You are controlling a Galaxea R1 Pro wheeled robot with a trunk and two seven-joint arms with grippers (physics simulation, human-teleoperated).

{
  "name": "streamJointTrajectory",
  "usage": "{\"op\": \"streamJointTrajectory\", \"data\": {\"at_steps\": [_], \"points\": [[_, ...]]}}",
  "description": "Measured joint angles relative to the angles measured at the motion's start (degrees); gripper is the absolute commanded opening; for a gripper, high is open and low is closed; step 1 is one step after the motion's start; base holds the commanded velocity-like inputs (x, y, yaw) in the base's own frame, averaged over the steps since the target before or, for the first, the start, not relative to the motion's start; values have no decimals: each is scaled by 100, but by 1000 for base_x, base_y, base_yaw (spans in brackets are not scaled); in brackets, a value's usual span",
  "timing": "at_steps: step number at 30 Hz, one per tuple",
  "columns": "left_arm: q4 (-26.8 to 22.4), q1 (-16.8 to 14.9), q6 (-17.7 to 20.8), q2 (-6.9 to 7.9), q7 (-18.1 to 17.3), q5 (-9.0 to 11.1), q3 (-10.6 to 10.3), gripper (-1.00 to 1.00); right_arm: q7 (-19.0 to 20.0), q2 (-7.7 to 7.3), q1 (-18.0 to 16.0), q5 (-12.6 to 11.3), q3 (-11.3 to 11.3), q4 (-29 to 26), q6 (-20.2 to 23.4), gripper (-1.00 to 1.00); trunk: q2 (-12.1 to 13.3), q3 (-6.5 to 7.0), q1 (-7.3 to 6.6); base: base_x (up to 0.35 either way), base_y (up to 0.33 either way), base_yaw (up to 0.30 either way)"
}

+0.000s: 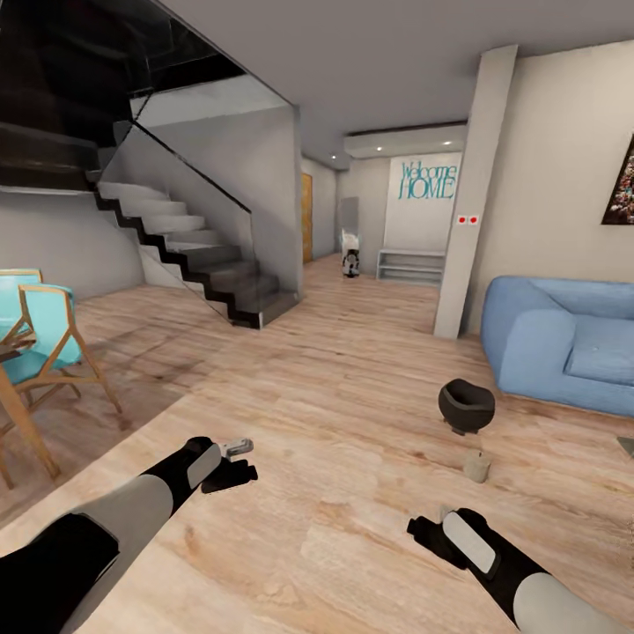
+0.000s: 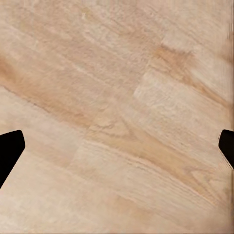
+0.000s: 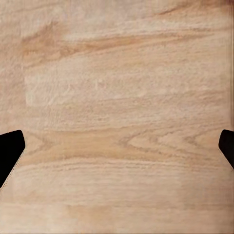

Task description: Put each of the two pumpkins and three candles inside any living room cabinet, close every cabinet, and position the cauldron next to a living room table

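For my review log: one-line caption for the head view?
Both grippers empty above wooden floor; cauldron and one candle sit apart before the blue sofa.

Even, soft indoor light across my head view; recessed ceiling spots (image 1: pixel 421 145) glow at the far wall. Shadows faint: a dull patch under the chairs (image 1: pixel 48 339), a small one beneath the cauldron (image 1: pixel 466 405). Stair glass (image 1: pixel 189 189) reflects dark. Wrist views of the floor (image 2: pixel 117 97) bright, slightly soft.

Blue sofa (image 1: pixel 568 339) at right, staircase (image 1: pixel 189 255) at left (dark-edged steps), turquoise chair (image 1: pixel 44 339) on wood floor (image 1: pixel 335 396).
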Motion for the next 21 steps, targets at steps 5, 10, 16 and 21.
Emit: {"op": "streamJointTrajectory", "data": {"at_steps": [5, 10, 16, 21], "points": [[0, 0, -3, -4, 0, 1, -10, 100, 11, -5, 0, 0, -5, 90, -9, 100, 0, -19, 0, 337, 0, -270], [0, 0, -7, -47, 0, 2, -40, 100, 103, -6, 0, 0, -16, 159, -77, 100, 0, -38, 0, 337, 0, -270], [15, 0, -9, -93, 0, -7, -53, 100, 138, -6, 0, 0, -18, 168, -95, 100, 0, -61, 0, 337, 0, -270], [9, 2, -3, -174, -1, -6, -106, 100, 144, -5, -2, 0, -17, 264, -102, 100, 0, -80, 0, 337, 0, -270]]}}
